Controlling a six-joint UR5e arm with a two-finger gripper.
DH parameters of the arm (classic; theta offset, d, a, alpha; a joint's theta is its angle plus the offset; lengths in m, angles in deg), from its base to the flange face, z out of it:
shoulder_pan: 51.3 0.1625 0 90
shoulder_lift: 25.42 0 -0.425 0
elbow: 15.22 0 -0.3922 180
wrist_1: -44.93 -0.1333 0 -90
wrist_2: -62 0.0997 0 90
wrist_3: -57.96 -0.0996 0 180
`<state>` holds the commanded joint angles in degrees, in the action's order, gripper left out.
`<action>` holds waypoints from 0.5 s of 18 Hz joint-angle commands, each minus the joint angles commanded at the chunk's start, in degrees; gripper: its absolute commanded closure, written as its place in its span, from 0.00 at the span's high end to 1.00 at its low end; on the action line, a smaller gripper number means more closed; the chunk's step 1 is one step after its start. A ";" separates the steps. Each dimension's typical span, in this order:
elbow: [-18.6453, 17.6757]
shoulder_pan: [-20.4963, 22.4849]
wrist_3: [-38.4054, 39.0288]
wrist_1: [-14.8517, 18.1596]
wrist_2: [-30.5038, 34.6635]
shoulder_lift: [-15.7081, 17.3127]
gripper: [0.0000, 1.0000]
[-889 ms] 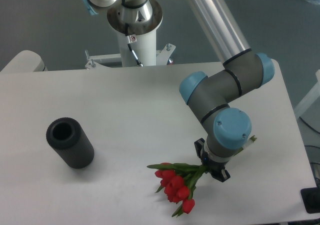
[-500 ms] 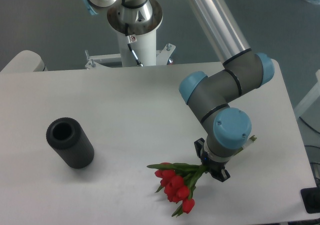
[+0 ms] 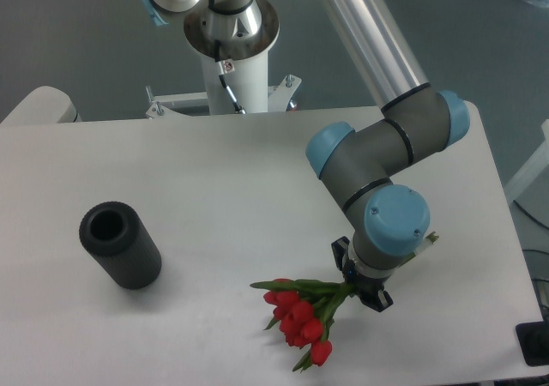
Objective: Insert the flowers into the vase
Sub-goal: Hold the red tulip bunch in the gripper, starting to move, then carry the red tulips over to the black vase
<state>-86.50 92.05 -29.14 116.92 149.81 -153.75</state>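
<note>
At the left of the frame, a matte black vase (image 3: 119, 244) stands on the white table (image 3: 240, 180), its round opening facing up and nothing inside it. Well apart from it, at lower centre, the flowers (image 3: 302, 317), a bunch of red tulip buds with green stems and leaves, hang low by the tabletop, buds pointing lower left. To their right, the gripper (image 3: 360, 286) under the grey and blue arm (image 3: 386, 176) is closed around the stems, whose green ends poke out behind the wrist.

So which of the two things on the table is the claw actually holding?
The flowers: the gripper clamps their green stems. The black vase stands apart, far left, untouched.
</note>
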 joint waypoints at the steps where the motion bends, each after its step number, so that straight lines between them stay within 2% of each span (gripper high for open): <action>1: -0.70 -0.09 0.09 0.00 -0.17 0.44 0.03; 9: -2.82 -1.93 2.20 -0.09 -1.49 1.76 0.03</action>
<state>-89.31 90.11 -26.94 116.83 148.31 -151.99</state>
